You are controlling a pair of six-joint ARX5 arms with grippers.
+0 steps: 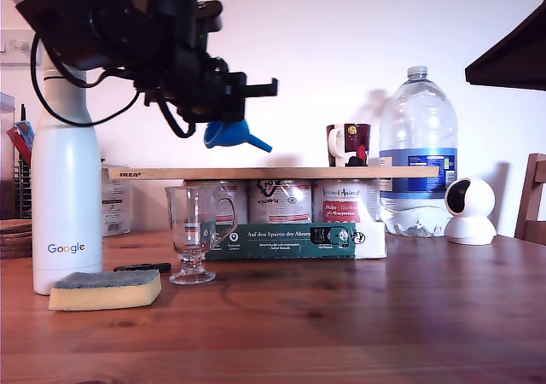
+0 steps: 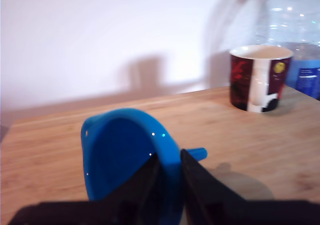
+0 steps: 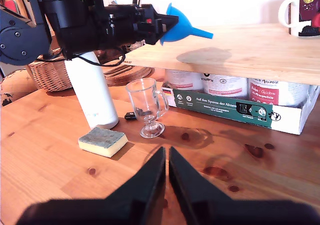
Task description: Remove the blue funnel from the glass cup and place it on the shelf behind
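Above the shelf [image 1: 281,172], my first claw [image 2: 169,160] grips the blue funnel [image 1: 223,134] by its rim. Glass cup [image 1: 193,222] sits empty on desk [image 1: 341,316]. Removal done; left: lower & release. My second claw [image 3: 166,152]: nearly closed, holds nothing.

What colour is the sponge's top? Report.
The sponge top is grey-green, clearest in the exterior view.

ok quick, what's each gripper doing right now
My first gripper: fingers shut on the rim of the blue funnel.
My second gripper: fingers shut, holding nothing.
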